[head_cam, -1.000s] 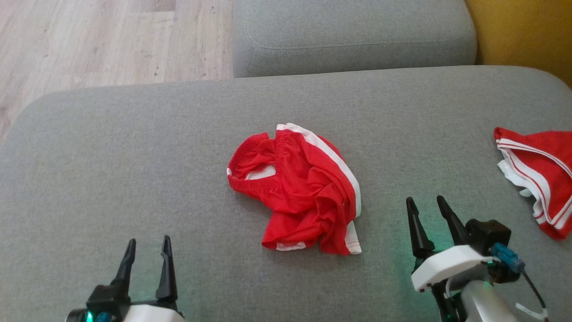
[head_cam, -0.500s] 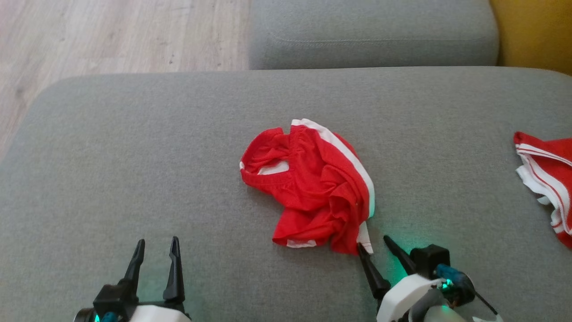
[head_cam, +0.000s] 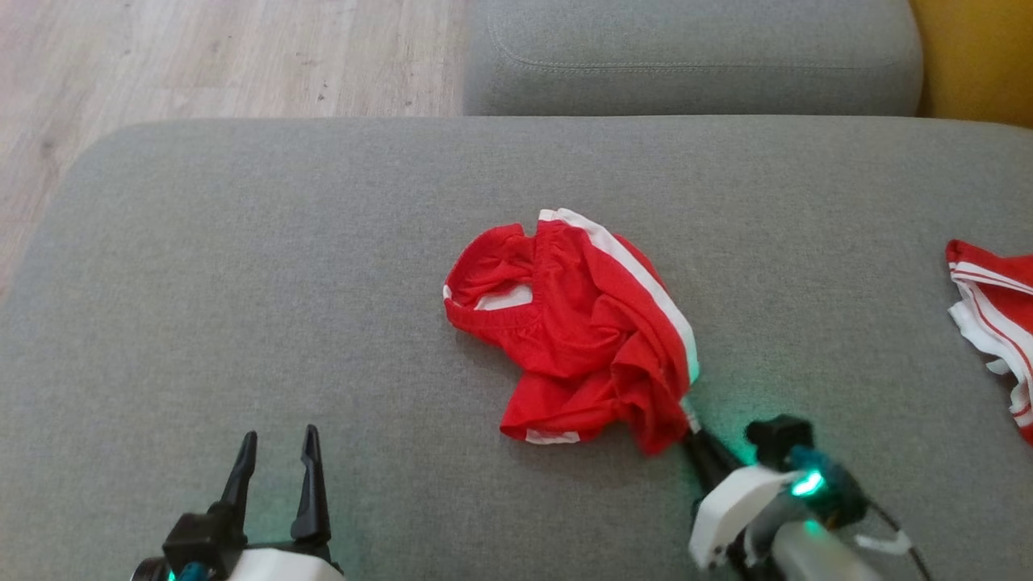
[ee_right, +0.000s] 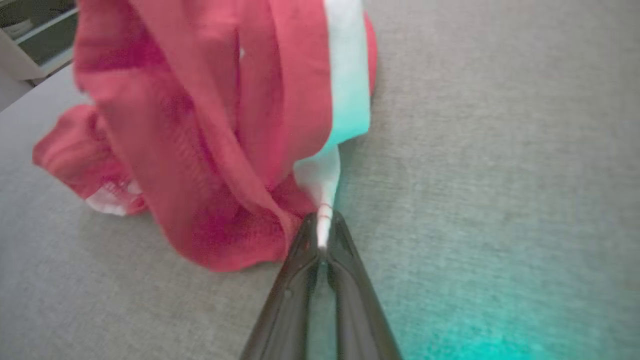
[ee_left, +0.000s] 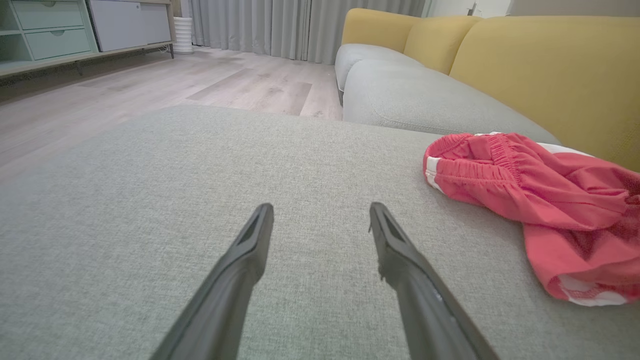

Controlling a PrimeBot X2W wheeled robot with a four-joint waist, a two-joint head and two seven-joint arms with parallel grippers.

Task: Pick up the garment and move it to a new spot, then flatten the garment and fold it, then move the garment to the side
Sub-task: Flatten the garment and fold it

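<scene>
Crumpled red mesh shorts with white side stripes (head_cam: 577, 331) lie in a heap midway across the grey fabric sofa cushion (head_cam: 242, 282). The right claw (ee_right: 322, 235) pinches only a thin white hem corner, so a quick lift could pull it free. The left claw (head_cam: 280, 436) hovers spread, well apart.

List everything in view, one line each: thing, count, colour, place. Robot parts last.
shorts: one, red with white stripe, crumpled mid-seat
second garment: one, red and white, seat's right edge
seat: one, grey, under both garments
far cushion: one, grey, beyond the seat
back cushions: at least two, yellow, sofa's right side
floor: one, pale wood, left of sofa
cabinet: one, pale, across the floor
curtains: one set, grey, far wall
left gripper: one, dark, open, seat's near left
right gripper: one, dark, shut on the shorts' white corner
</scene>
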